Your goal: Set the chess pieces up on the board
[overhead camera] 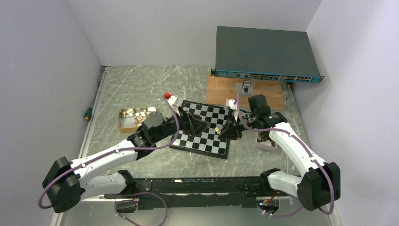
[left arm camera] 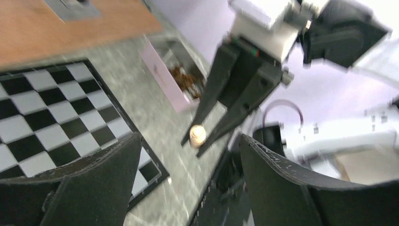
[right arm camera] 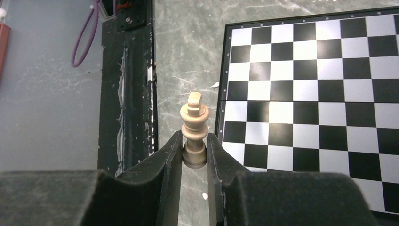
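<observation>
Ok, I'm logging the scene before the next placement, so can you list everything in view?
board: one, black and silvery-white, table centre
chess piece: one, light tan, upright in the right gripper, over the board
tin: one, metallic, left of the board, holds light pieces
tray: one, pale pink, right of the board, holds dark brown pieces
plank: one, brown, behind the board
network switch: one, dark grey, back right
screwdriver: one, orange and green handle, left table edge
table: one, grey marbled
left gripper: black, open, over the board
right gripper: black, shut on the chess piece
</observation>
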Controlling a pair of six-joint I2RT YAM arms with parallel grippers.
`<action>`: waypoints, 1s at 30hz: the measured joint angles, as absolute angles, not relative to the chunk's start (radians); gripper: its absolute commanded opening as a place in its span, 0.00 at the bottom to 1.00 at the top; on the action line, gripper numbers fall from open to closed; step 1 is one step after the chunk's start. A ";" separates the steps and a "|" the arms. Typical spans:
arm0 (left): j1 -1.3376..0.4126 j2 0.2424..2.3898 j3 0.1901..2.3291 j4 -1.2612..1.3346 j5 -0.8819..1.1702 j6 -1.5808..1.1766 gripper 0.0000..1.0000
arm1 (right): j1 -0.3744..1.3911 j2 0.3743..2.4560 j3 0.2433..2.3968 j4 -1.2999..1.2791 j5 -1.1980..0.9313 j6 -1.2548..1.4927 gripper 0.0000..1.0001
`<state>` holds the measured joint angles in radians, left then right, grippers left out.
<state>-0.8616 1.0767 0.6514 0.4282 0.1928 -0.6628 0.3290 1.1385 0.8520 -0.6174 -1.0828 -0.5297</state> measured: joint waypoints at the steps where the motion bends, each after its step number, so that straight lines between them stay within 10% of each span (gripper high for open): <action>1: -0.862 1.092 0.656 0.413 0.242 -0.649 0.80 | 0.331 1.139 0.854 -0.634 -1.086 -0.548 0.05; 30: -0.904 1.357 0.807 0.376 0.526 -0.565 0.42 | 0.342 1.140 0.871 -0.760 -1.136 -0.689 0.05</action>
